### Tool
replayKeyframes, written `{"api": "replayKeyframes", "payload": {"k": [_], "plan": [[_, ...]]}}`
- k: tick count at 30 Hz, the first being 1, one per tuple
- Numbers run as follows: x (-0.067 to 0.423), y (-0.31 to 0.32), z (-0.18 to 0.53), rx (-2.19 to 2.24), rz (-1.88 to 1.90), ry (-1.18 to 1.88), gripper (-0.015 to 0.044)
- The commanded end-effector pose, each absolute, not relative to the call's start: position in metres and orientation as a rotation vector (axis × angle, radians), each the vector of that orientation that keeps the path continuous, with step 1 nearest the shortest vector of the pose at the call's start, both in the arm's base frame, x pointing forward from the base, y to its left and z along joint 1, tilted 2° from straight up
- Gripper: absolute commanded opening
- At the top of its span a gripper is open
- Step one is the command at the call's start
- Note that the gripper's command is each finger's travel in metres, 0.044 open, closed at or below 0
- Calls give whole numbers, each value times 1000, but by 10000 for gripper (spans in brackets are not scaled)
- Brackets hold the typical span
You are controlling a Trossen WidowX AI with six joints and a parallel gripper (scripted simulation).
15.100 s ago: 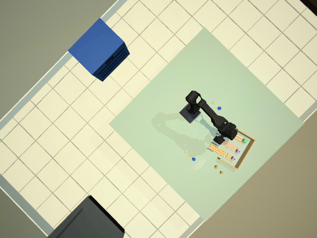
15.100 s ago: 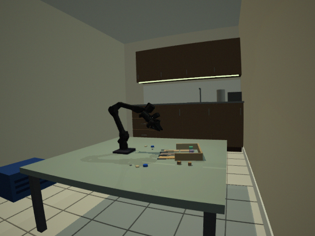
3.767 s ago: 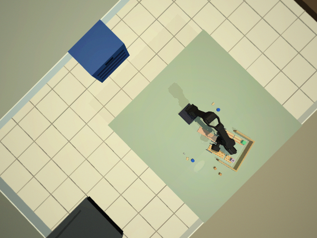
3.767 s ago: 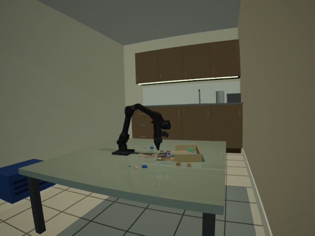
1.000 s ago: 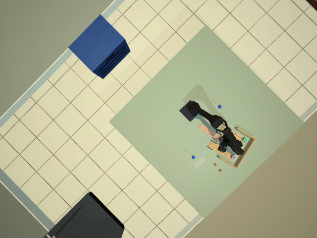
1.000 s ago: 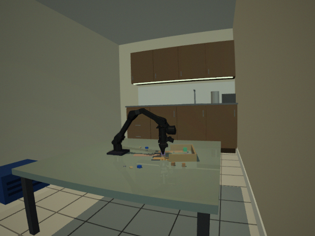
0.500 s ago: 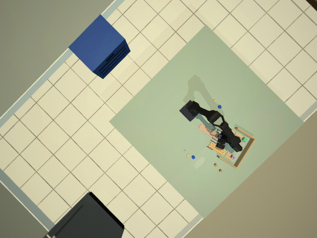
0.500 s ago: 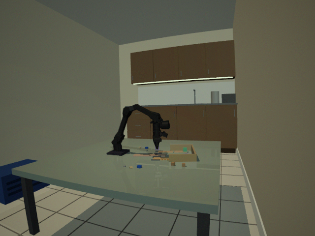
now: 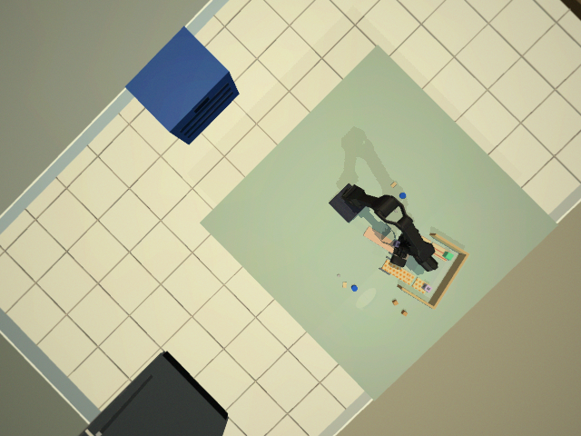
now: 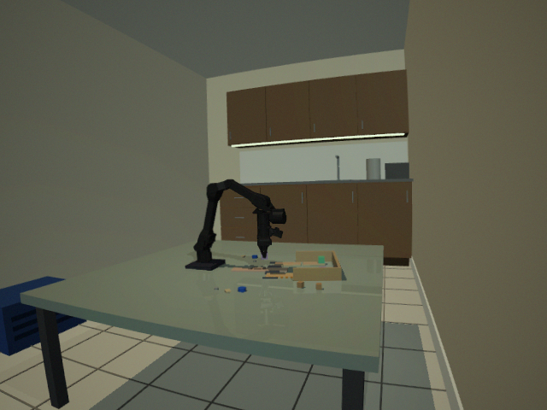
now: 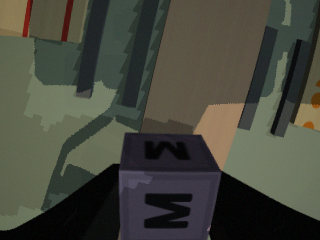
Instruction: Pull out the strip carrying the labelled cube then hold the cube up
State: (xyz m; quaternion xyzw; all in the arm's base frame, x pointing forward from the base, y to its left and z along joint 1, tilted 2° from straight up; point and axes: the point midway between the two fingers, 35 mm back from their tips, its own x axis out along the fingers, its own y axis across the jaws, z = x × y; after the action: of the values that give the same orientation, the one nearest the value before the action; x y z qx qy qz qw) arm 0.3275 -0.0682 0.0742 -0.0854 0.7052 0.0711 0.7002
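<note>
My gripper (image 11: 162, 175) (image 9: 398, 249) (image 10: 264, 254) is shut on a grey-purple cube (image 11: 170, 196) (image 9: 397, 243) marked "M" on its top and front. It holds the cube a little above a plain tan strip (image 11: 216, 47) (image 9: 375, 235) that lies on the table and reaches out of the wooden frame (image 9: 452, 274) (image 10: 315, 273). An orange-dotted strip (image 9: 398, 272) (image 11: 310, 110) lies on one side of it. A red-striped strip (image 11: 54, 0) (image 9: 440, 253) lies on the other side. A green cube (image 9: 448, 256) (image 10: 321, 259) sits inside the frame. A small purple cube (image 9: 427, 287) sits on the dotted strip.
Two blue balls (image 9: 402, 195) (image 9: 354, 288) and small tan blocks (image 9: 395, 302) (image 9: 404, 312) lie loose on the green table top. The arm's base (image 9: 344, 206) (image 10: 203, 263) stands near the strips. A blue box (image 9: 182, 84) stands on the floor.
</note>
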Motion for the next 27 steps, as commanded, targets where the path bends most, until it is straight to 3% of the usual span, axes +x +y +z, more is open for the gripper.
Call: {"api": "replayKeyframes", "payload": {"k": [1,27], "plan": [[311,-64,74,-188,156,1568,0],[299,-61,109,-187,156,1569,0]]}}
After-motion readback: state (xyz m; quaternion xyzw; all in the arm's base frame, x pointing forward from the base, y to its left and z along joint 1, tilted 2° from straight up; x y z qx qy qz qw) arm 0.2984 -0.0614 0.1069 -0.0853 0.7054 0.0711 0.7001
